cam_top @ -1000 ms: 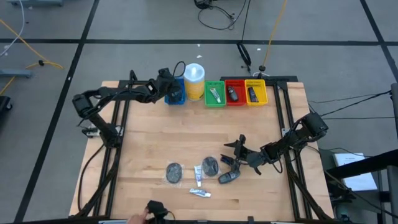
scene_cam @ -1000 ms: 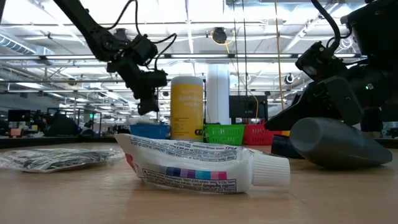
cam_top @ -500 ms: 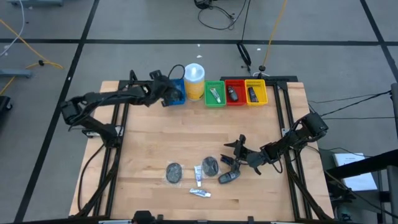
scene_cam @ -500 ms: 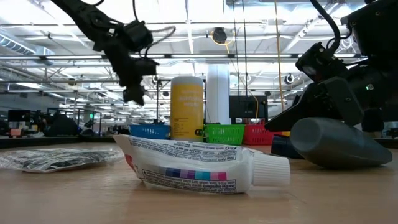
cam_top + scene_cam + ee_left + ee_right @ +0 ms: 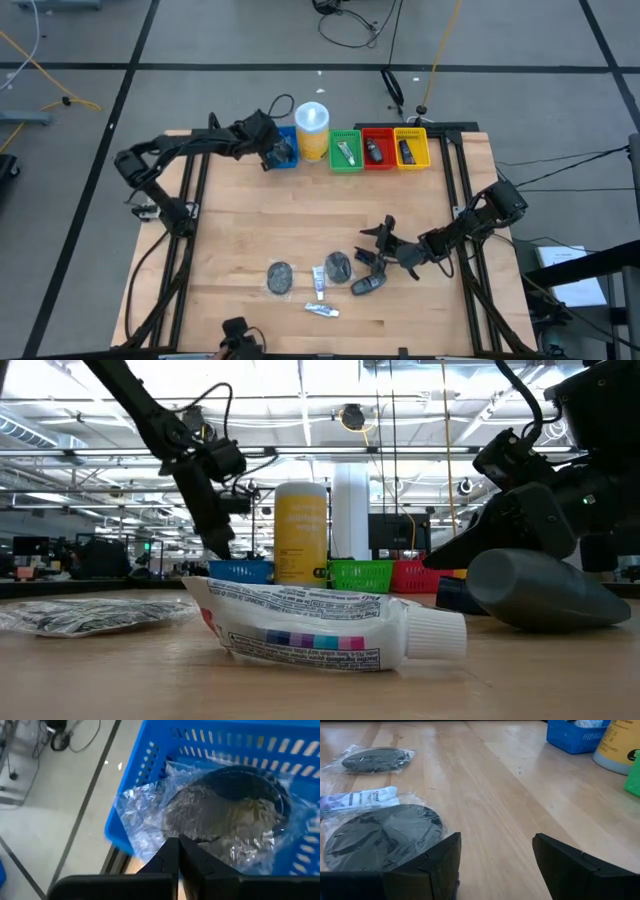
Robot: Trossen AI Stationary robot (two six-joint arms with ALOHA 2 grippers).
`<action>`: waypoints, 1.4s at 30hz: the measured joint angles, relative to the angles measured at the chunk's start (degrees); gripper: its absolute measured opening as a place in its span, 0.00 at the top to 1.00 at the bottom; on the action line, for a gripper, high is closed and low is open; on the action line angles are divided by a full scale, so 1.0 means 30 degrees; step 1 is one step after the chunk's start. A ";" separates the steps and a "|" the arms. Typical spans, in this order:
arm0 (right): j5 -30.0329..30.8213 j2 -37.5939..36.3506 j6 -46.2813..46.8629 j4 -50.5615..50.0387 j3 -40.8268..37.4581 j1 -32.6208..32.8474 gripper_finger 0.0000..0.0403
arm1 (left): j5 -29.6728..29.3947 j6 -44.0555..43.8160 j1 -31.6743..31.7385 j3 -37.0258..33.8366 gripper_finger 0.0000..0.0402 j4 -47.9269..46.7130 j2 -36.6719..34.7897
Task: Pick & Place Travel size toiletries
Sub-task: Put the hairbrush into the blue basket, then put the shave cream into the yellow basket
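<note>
Left gripper reaches to the far edge, jaws closed; right gripper low, jaws seemingly apart

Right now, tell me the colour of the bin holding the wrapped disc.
Blue bin; the left wrist view shows it best.

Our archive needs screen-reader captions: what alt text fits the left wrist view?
A flat round grey disc in crinkled clear wrap lies inside a blue slotted plastic bin. The left gripper, fingers shut on the wrap's edge, is at the bin's near rim.

Right gripper open above bench; wrapped disc beside its finger.
</note>
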 joint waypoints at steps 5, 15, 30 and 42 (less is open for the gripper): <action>-0.0029 0.0000 0.0006 -0.0052 0.0000 -0.0034 0.41 | -0.0014 0.1183 0.0117 0.0001 0.97 0.1594 0.1595; -0.0037 0.0000 -0.0035 -0.0168 0.0000 -0.0034 0.41 | -0.1042 0.1930 -0.0438 -0.0015 0.97 0.4319 0.1512; -0.0051 0.0000 0.0335 -0.0605 0.0000 -0.0034 0.41 | -0.3872 -0.4099 -0.6809 0.0007 0.99 0.1049 -0.5293; -0.1375 0.0000 0.0873 -0.0421 0.0007 -0.0034 0.41 | -0.4209 -1.0024 -1.6220 -0.5068 0.99 0.6858 -0.6679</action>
